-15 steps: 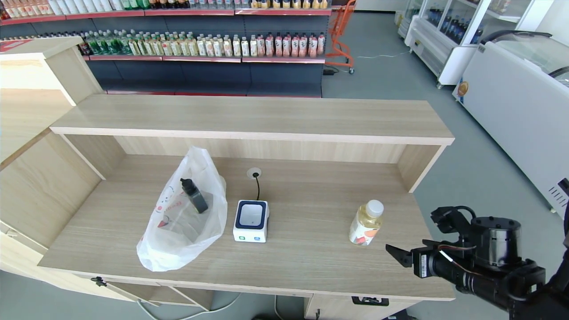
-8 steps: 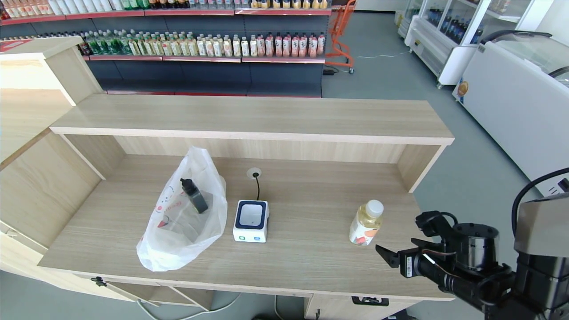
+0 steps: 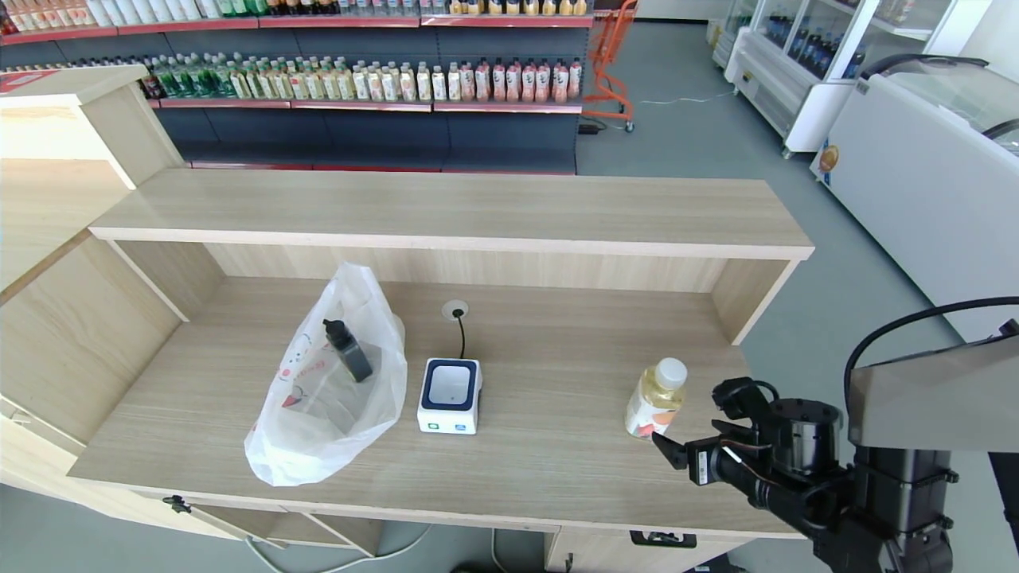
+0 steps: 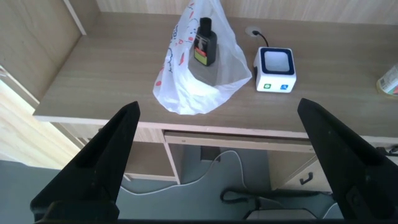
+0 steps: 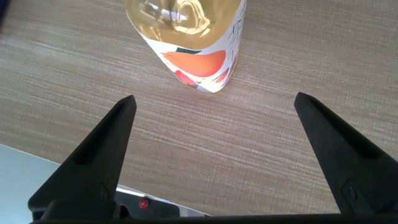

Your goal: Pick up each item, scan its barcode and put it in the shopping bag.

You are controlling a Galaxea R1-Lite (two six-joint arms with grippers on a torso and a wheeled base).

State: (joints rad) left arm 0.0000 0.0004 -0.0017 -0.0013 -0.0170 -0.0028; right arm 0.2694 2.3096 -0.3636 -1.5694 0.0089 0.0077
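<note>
- Since the earlier frames, the right gripper (image 3: 689, 415) has slid leftward over the counter (image 3: 549, 469) towards the scanner's (image 3: 450, 394) side, ending just short of the bottle (image 3: 655, 398); nothing else has shifted.
- Left of the scanner, just beside it, the shopping bag (image 3: 318, 414) slumps with a dark bottle (image 3: 348, 350) already inside. Its limp mouth could fold shut and catch a later drop.
- Nearer than the scanner, off the counter's front edge, the left gripper (image 4: 219, 111) hangs with its jaws spread wide and holds nothing.
- Well to the right of the scanner, the bottle stands upright, ungrasped.
- Farther right again, the right gripper is wide open and empty, with the bottle's base just ahead of the gap.
- Likely risk: one finger arriving off-centre would tip the tall bottle, which could roll away; a low grip on the round, glossy body might also slip.
</note>
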